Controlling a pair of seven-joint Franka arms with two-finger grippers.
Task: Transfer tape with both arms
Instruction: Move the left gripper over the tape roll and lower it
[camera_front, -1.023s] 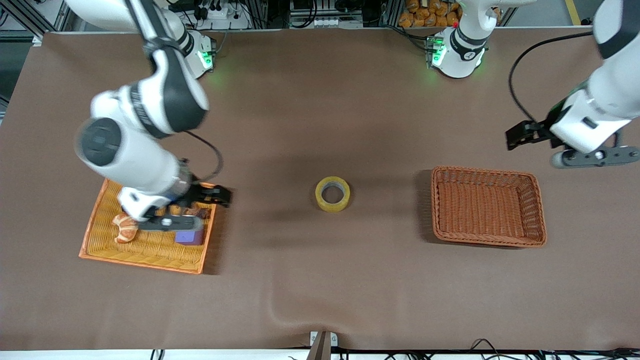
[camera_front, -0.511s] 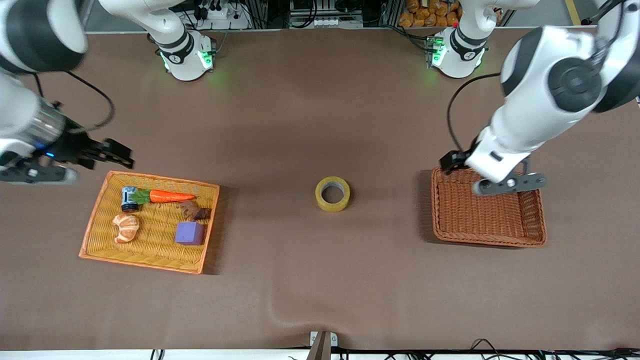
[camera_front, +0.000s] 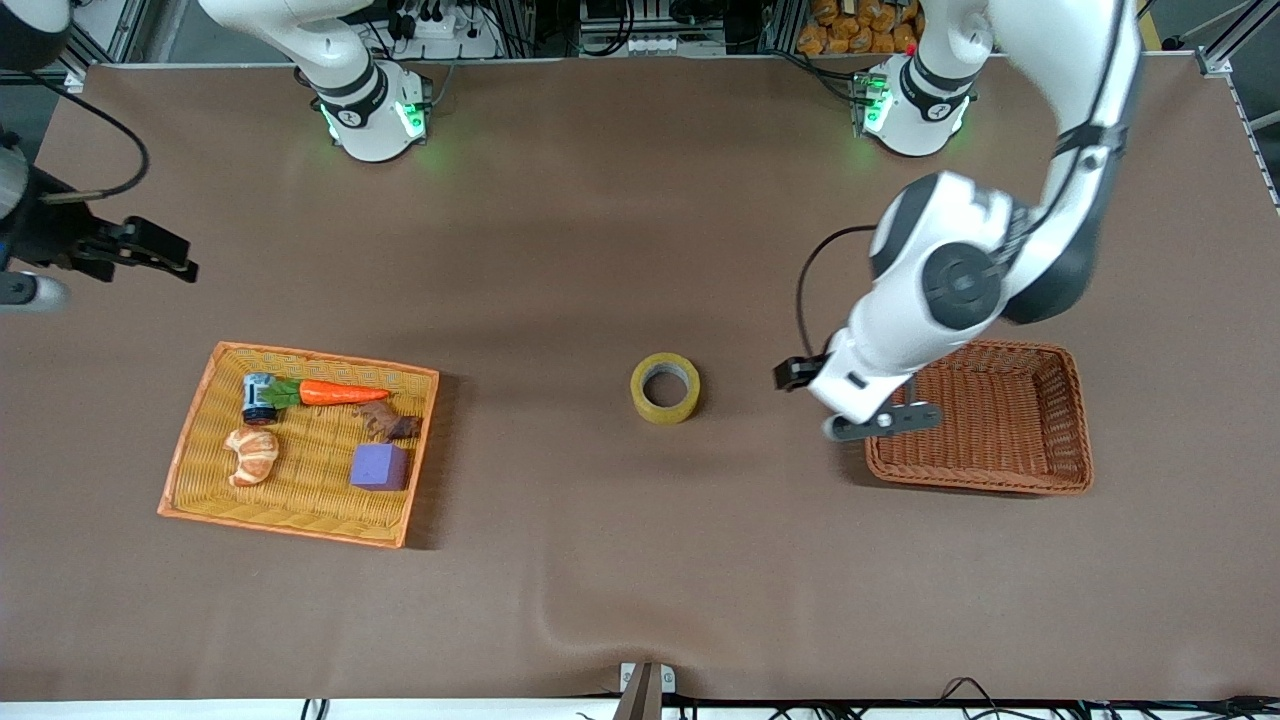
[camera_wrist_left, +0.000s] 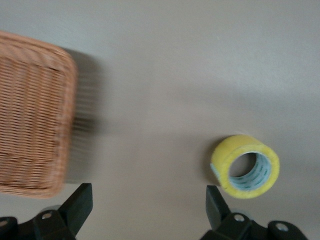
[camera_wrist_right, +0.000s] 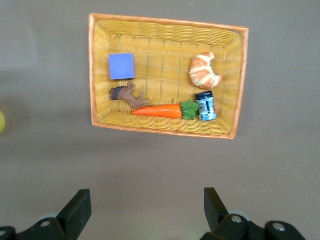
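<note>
Front view: the tape (camera_front: 665, 388) is seen lying flat on the brown table (camera_front: 620, 560), about midway between a yellow basket (camera_front: 190, 470) toward the right arm's end and a brown basket (camera_front: 1060, 420) toward the left arm's end. It is held by neither gripper, so the transfer is judged to be about half done: the roll is out of the yellow basket but not yet in the brown one, and the pickup by the left arm is still to come.

The left gripper (camera_front: 812, 385) is held over the table between the tape and the brown basket, close to that basket's edge. In the left wrist view its fingers (camera_wrist_left: 75, 210) are seen spread apart with nothing between them, and the tape (camera_wrist_left: 245, 166) lies near one fingertip rather than centred between them. The brown basket (camera_wrist_left: 30, 120) appears empty.

The right gripper (camera_front: 150, 250) is still moving off toward the right arm's end of the table. Its fingers (camera_wrist_right: 75, 212) are seen apart and empty in the right wrist view, above the yellow basket (camera_wrist_right: 95, 70), in which a carrot (camera_wrist_right: 157, 111), a croissant (camera_wrist_right: 205, 71), a purple block (camera_wrist_right: 122, 66), a small jar (camera_wrist_right: 206, 106) and a brown toy (camera_wrist_right: 127, 95) are left.

Compared with half a second ago, the left gripper has been swung from over the brown basket toward the tape. The right gripper has been drawn farther away from the yellow basket. The tape has not been moved.
</note>
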